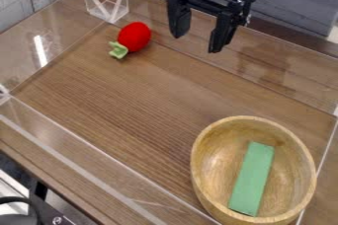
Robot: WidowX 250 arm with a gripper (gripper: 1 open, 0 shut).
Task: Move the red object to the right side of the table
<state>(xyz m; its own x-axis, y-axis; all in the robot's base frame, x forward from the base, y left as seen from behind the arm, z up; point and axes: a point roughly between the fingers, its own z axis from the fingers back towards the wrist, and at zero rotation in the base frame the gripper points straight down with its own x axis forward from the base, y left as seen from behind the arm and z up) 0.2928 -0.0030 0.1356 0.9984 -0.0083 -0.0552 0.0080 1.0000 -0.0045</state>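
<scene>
your end effector (205, 39) is spread open over the far part of the worktop (145, 101), holding nothing. the red toy (133, 37) lies just to one side of it, toward the picture's left. you look to be at the approach: line up over the toy, lower, then close on it.

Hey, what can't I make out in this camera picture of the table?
- Bowl floor under the green block: hidden by the block, camera view.
- Black thing at the lower left: cut off by the picture's edge, camera view.
- Arm above the tool: cut off by the top edge, camera view.
- Any fine markings on the red object: too small, camera view.
</scene>
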